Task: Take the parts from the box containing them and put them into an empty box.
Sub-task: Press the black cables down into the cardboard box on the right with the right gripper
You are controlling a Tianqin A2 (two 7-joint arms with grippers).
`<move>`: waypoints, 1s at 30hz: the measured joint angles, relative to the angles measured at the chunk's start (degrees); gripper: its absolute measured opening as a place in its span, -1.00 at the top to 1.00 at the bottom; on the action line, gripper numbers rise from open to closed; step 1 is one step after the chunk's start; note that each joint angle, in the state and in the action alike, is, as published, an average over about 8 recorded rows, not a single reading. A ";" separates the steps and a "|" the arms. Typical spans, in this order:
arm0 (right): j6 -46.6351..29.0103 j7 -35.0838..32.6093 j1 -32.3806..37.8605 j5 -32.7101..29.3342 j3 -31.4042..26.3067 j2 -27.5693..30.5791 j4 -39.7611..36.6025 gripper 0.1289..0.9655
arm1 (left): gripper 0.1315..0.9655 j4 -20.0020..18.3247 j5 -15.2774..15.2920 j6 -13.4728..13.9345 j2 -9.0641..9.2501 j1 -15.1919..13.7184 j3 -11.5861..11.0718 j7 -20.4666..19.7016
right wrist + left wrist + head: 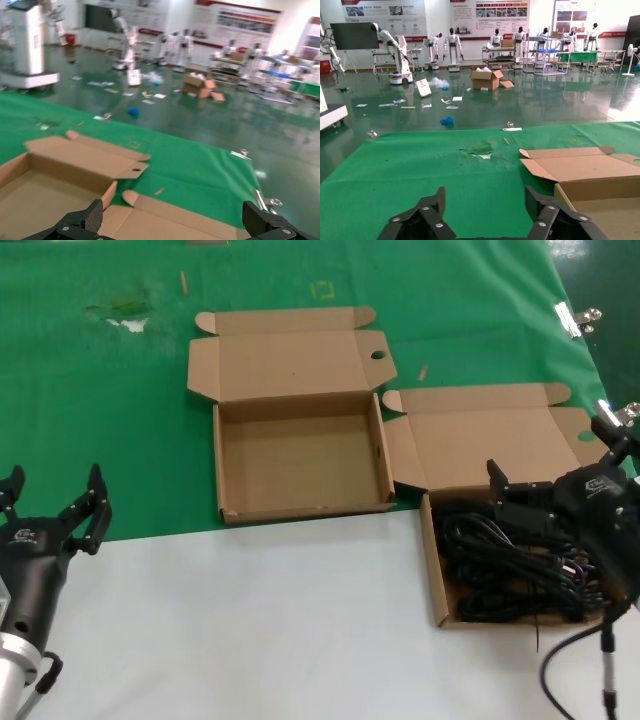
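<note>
The empty box (232, 455) lies open in the middle of the green cloth, lid folded back. It also shows in the left wrist view (600, 189) and in the right wrist view (60, 157). The box containing the parts (432, 570) lies to its right, lid open. Black power cords (500, 560) fill it in a loose tangle. My right gripper (505, 500) is open and hovers over the far part of this box, well above the cords. In the right wrist view the right gripper (173, 214) is empty over the lid (165, 222); the cords are hidden there. My left gripper (52, 495) is open and empty at the near left, also in its wrist view (485, 202).
White table surface (250, 620) spans the front; green cloth (100, 420) covers the back. A torn spot (125, 315) marks the cloth far left. Metal clips (575, 318) sit at the right edge. My thin wire (605, 660) dangles near the right box.
</note>
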 joint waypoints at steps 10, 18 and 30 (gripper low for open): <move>-8.12 4.85 4.36 -0.54 -8.12 15.09 -0.88 -1.00 | 0.25 0.00 0.00 0.00 0.00 0.00 0.00 0.00; -18.23 11.47 10.32 -9.43 -12.41 21.95 -4.00 -1.00 | 0.55 0.00 0.00 0.00 0.00 0.00 0.00 0.00; -36.86 15.06 18.50 -24.16 -13.32 22.57 -9.93 -1.00 | 0.90 0.00 0.00 0.00 0.00 0.00 0.00 0.00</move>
